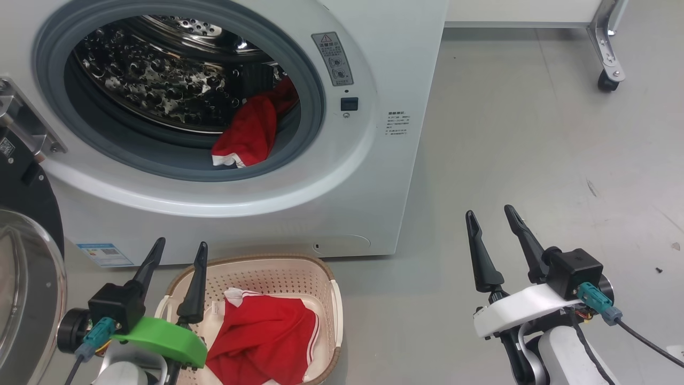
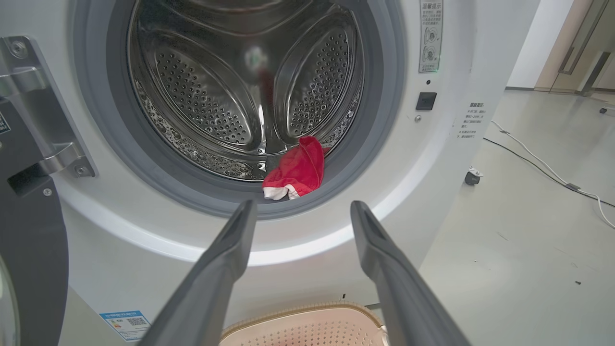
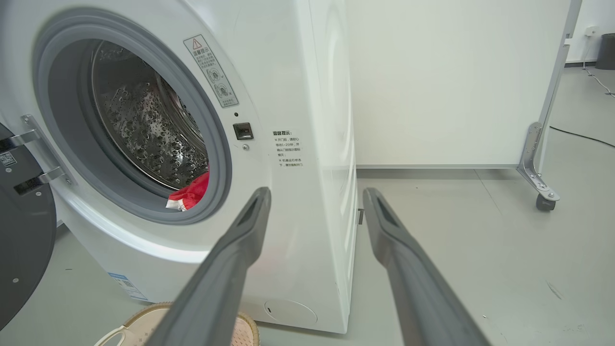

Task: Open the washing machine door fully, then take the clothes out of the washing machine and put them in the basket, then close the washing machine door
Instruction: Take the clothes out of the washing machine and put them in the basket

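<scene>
The white washing machine (image 1: 385,64) stands with its door (image 1: 26,256) swung wide open to the left. Red clothes (image 1: 251,131) lie at the drum's front right, one edge on the grey gasket; the same clothes (image 2: 295,170) (image 3: 190,194) show in both wrist views. The cream basket (image 1: 328,280) sits on the floor before the machine with another red garment (image 1: 262,334) inside. My left gripper (image 1: 179,251) is open and empty over the basket's left rim. My right gripper (image 1: 490,213) hangs open and empty over the floor to the machine's right.
Grey floor (image 1: 534,160) stretches to the right of the machine. A white panel on a metal foot with a caster (image 1: 608,80) stands at the back right. A cable (image 2: 543,168) runs along the floor at the right in the left wrist view.
</scene>
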